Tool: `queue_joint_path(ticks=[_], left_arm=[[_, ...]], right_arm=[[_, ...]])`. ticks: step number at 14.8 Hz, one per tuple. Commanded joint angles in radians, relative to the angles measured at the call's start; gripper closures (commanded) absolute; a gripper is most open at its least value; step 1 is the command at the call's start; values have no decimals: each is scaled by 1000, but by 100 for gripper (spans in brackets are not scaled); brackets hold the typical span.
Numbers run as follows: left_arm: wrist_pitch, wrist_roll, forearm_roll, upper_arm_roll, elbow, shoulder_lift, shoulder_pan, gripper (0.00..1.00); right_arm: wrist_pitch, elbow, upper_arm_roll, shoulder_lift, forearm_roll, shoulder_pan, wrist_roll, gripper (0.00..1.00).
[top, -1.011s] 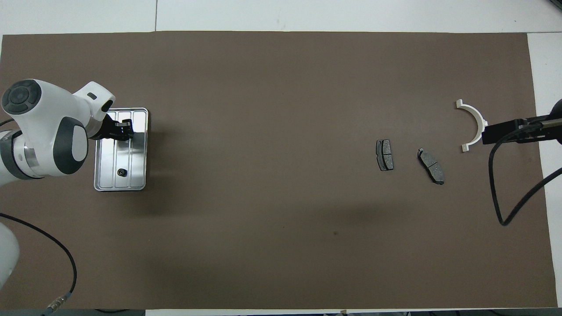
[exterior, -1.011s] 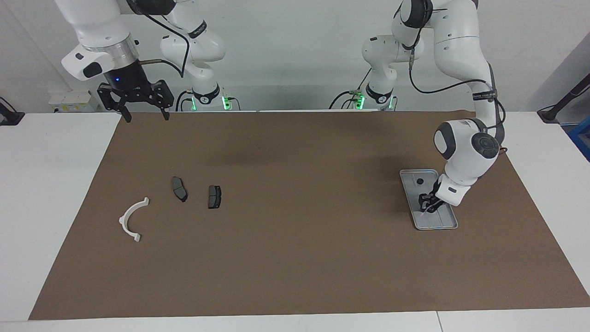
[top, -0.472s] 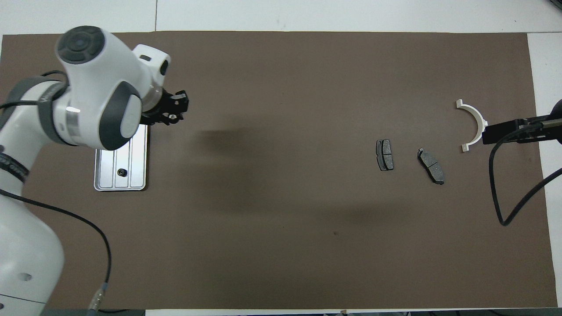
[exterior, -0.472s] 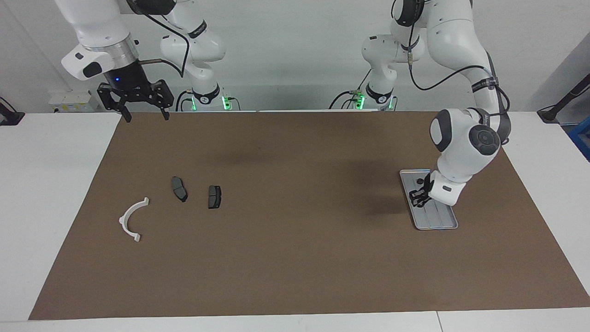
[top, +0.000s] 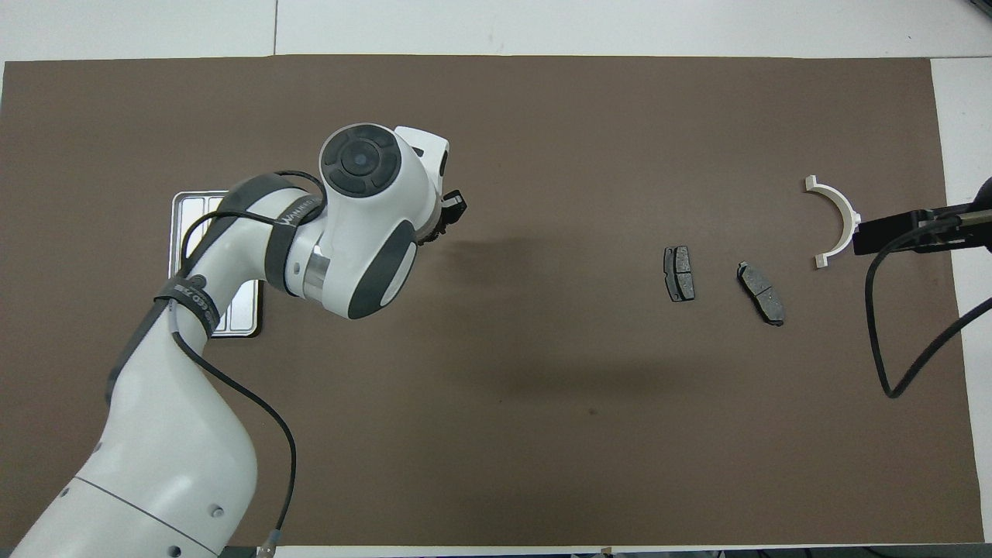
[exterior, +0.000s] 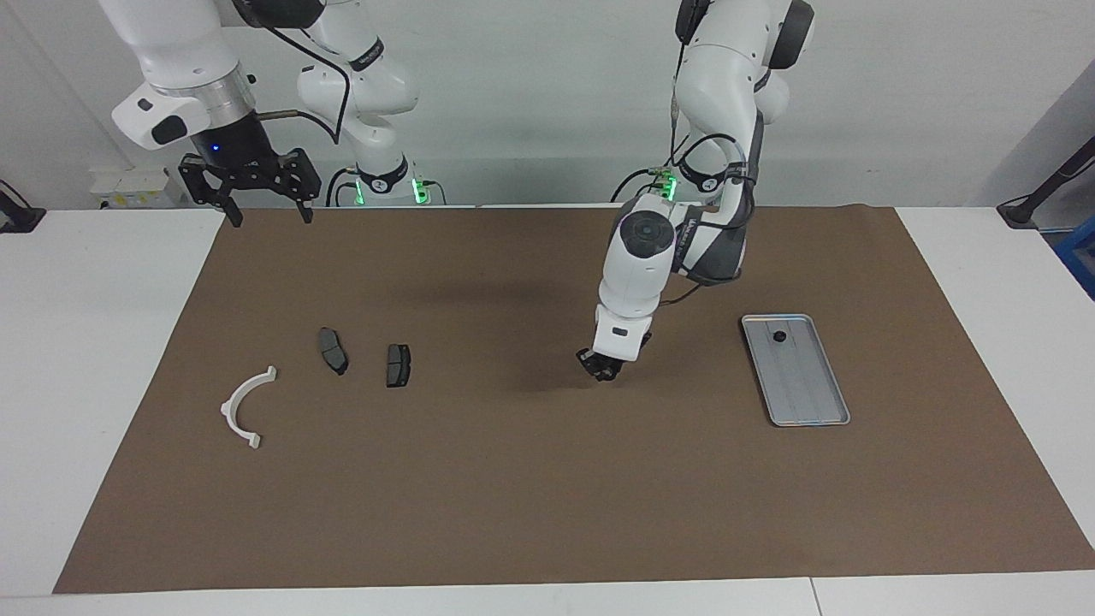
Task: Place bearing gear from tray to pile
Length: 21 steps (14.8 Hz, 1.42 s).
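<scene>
The silver tray (exterior: 808, 398) lies on the brown mat toward the left arm's end; the left arm partly covers the tray in the overhead view (top: 186, 209). One small dark round part (exterior: 778, 336) sits in it. My left gripper (exterior: 601, 368) hangs low over the mat's middle, shut on a small dark bearing gear; its tip shows in the overhead view (top: 449, 211). The pile lies toward the right arm's end: a white half-ring bracket (exterior: 244, 406) (top: 841, 221) and two dark brake pads (exterior: 333, 350) (exterior: 398, 365). My right gripper (exterior: 261, 201) waits open and raised over the mat's end.
The brown mat (exterior: 547, 496) covers most of the white table. A black cable (top: 883, 325) of the right arm hangs over the mat's end beside the bracket.
My left gripper has lifted off the tray and swung across the mat toward the pile, with the small part in it. The right arm has not moved.
</scene>
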State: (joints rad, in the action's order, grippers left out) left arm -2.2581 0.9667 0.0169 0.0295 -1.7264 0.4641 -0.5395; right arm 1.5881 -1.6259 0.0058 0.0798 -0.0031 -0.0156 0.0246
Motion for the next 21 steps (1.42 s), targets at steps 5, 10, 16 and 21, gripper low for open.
queue_joint_path(ticks=[5, 10, 16, 21], left_arm=[[-57, 18, -8, -19, -82, -25, -11, 82], [-49, 33, -8, -20, -78, -28, -14, 0], [77, -243, -31, -23, -201, -164, 88, 0], [57, -693, -31, -20, -433, -384, 326, 0]], right_arm=[[35, -67, 14, 5, 20, -67, -105, 0], [136, -132, 14, -11, 20, -164, -210, 0], [196, -147, 14, -47, 22, -227, -323, 0], [337, -164, 14, -156, 20, -349, -569, 0]])
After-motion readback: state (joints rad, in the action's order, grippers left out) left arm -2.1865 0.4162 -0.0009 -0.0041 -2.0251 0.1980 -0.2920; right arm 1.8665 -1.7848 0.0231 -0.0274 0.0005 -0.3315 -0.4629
